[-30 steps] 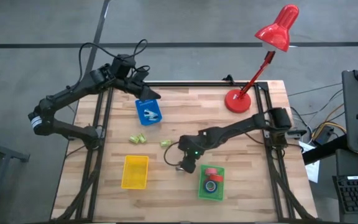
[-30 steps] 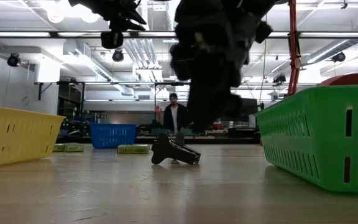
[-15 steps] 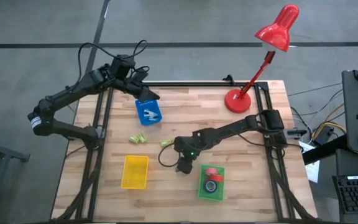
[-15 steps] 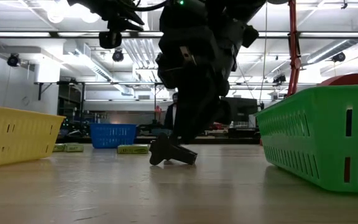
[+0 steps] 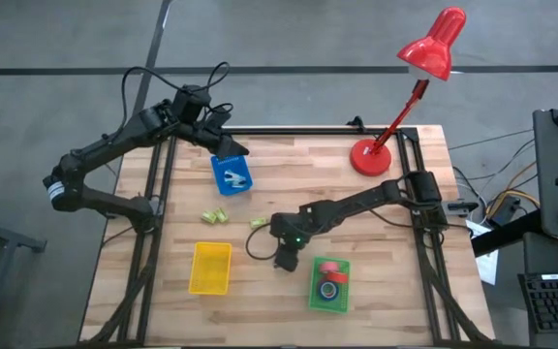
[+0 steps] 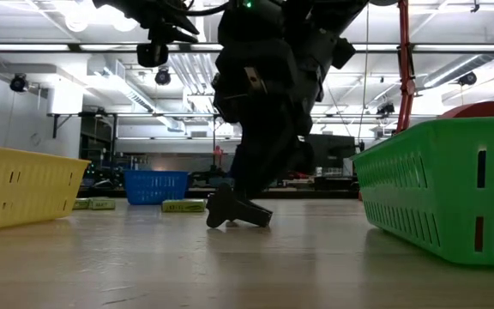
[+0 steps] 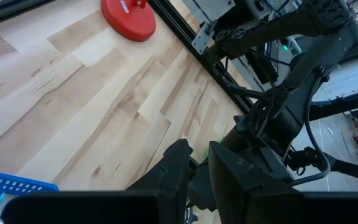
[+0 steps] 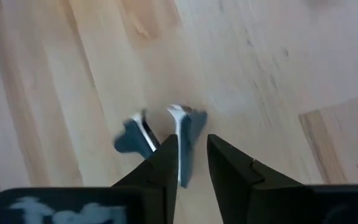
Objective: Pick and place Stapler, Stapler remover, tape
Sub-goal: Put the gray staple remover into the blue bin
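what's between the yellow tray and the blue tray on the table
In the high view, small green packs lie on the wood between the yellow tray and the blue tray. The low view shows green pieces there too.
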Controlling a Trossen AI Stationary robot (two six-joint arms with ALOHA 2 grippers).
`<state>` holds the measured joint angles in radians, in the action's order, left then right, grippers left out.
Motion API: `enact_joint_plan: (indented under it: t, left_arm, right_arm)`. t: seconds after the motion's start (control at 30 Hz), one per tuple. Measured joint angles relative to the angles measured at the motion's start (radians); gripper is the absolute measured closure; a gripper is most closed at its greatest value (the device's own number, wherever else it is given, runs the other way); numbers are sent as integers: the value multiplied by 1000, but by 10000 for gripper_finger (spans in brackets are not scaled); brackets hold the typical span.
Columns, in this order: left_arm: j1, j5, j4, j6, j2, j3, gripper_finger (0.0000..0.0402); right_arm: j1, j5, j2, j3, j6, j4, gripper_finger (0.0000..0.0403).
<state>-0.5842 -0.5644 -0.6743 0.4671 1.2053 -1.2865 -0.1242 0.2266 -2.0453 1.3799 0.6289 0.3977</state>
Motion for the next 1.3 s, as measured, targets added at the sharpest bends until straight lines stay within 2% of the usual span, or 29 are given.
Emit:
enact_joint_plan:
  t: [0.4, 0.67, 1.1, 1.3]
  left_arm:
    - [-1, 9, 0, -1, 0, 0, 337]
    - [0, 25, 0, -28, 0, 0, 337]
    - [-1, 23, 13, -166, 1, 0, 337]
    - [-1, -57, 37, -194, 1, 0, 337]
  right_arm:
    - [10, -10, -3, -4, 6, 2, 391]
    - [60, -9, 14, -4, 56, 18, 394]
    - [233, -54, 238, 12, 17, 3, 394]
    - [295, -78, 351, 17, -8, -43, 394]
